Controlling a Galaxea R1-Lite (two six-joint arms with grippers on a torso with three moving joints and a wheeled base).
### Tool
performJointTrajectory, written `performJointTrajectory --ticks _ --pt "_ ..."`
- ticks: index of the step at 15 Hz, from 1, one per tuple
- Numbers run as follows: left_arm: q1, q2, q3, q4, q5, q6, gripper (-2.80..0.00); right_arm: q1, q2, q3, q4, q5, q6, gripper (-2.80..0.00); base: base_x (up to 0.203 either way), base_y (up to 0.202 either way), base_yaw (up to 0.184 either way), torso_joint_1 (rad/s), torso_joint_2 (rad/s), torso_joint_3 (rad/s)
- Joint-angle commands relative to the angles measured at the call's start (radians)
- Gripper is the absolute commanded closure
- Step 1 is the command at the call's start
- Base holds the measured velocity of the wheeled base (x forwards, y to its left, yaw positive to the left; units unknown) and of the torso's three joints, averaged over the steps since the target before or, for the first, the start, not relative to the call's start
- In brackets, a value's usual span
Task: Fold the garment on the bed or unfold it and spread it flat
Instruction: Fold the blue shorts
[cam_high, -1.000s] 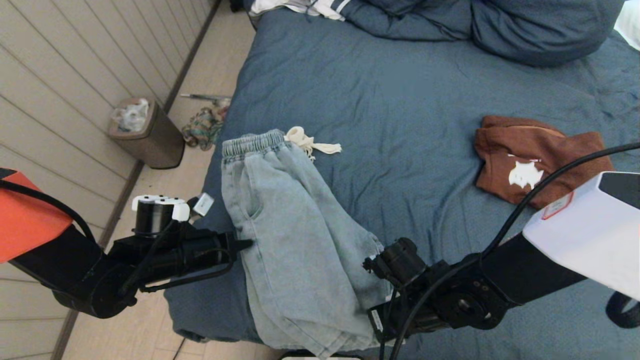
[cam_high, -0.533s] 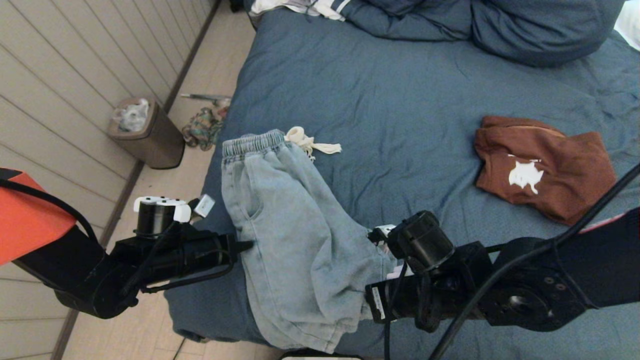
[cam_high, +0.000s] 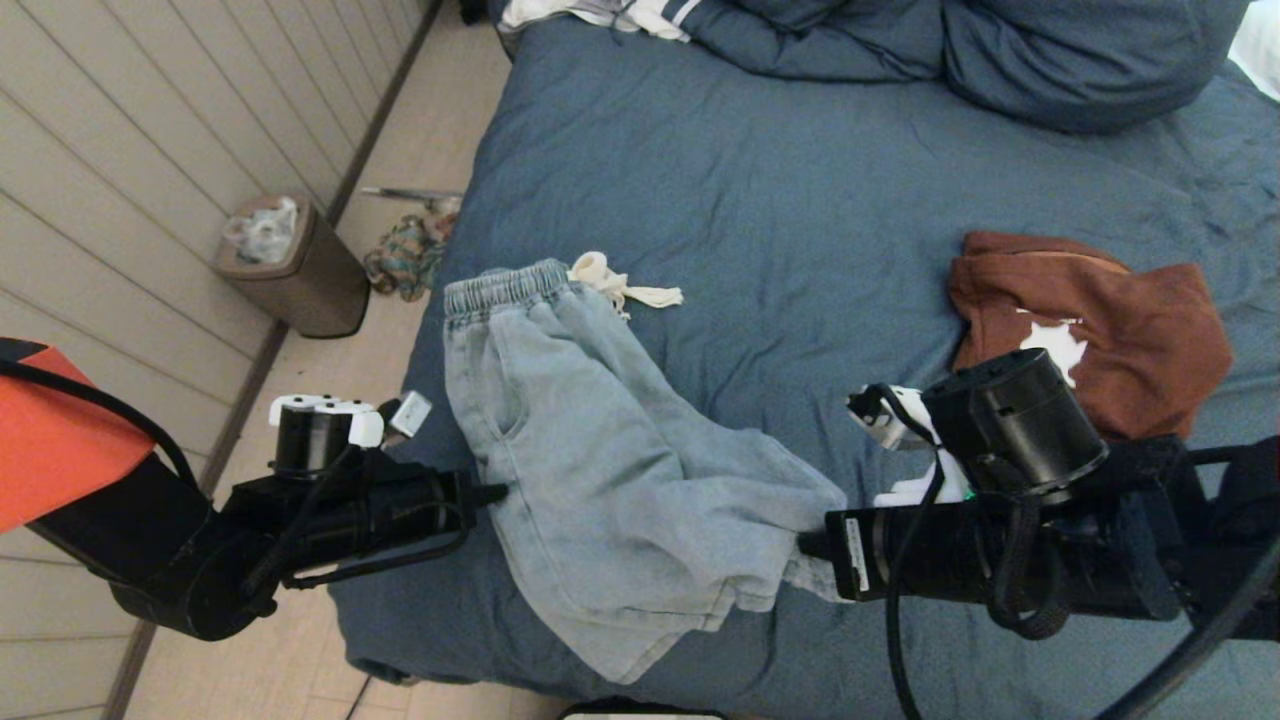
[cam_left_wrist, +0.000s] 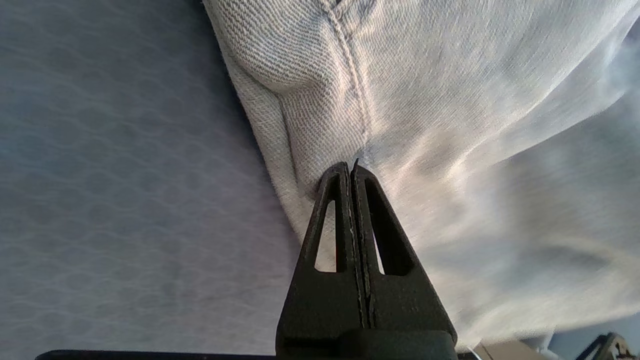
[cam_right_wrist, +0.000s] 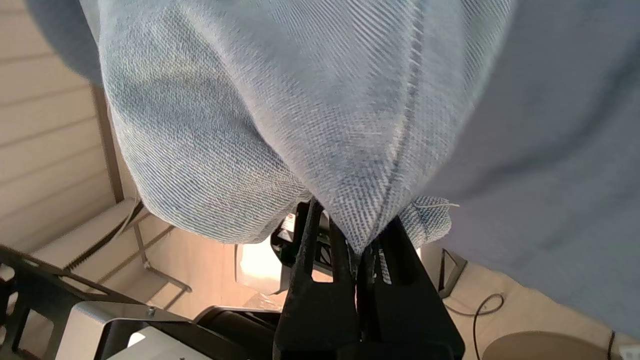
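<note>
A light blue denim garment (cam_high: 600, 450) with an elastic waistband lies near the front left corner of the bed (cam_high: 800, 180), its lower part bunched and drawn to the right. My left gripper (cam_high: 497, 490) is shut on the garment's left edge; in the left wrist view its tips (cam_left_wrist: 351, 167) pinch the cloth (cam_left_wrist: 425, 100) by a seam. My right gripper (cam_high: 808, 545) is shut on the garment's lower right corner. The right wrist view has denim (cam_right_wrist: 300, 100) wedged between the closed jaws of that gripper (cam_right_wrist: 357, 250), lifted off the bed.
A folded brown garment (cam_high: 1090, 320) with a white print lies on the bed just behind my right wrist. Blue bedding (cam_high: 1000, 50) is piled at the far end. A bin (cam_high: 290, 265) stands on the floor by the left wall, beyond the bed's edge.
My right gripper has moved to the right and slightly away from me, dragging the garment's lower corner so the cloth spreads rightward. The left gripper has stayed put on the left edge.
</note>
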Motion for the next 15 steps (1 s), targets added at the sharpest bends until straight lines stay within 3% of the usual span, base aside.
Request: performJointTrajectory --ticks 1,5,9,15 --pt "-0.006 0.000 0.001 -0.006 -0.003 -0.003 0.00 -0.063 -0.058 0.023 0.010 0.000 0.002 0.00 0.000 0.000 0.000 0.000 0.00 0.000" --pt "-0.014 0.002 0.004 -0.006 -0.001 -0.003 0.00 -0.174 -0.117 0.054 0.054 0.038 0.000 0.00 0.000 0.000 0.000 0.000 0.00 0.000" --pt "-0.016 0.001 0.006 -0.006 -0.003 -0.003 0.00 -0.385 -0.183 0.017 0.219 0.124 -0.061 0.00 0.000 0.000 0.000 0.000 0.00 0.000" --pt "-0.037 0.000 0.017 -0.006 -0.001 -0.003 0.00 -0.646 -0.202 0.016 0.302 0.235 -0.173 0.00 0.000 0.000 0.000 0.000 0.00 0.000"
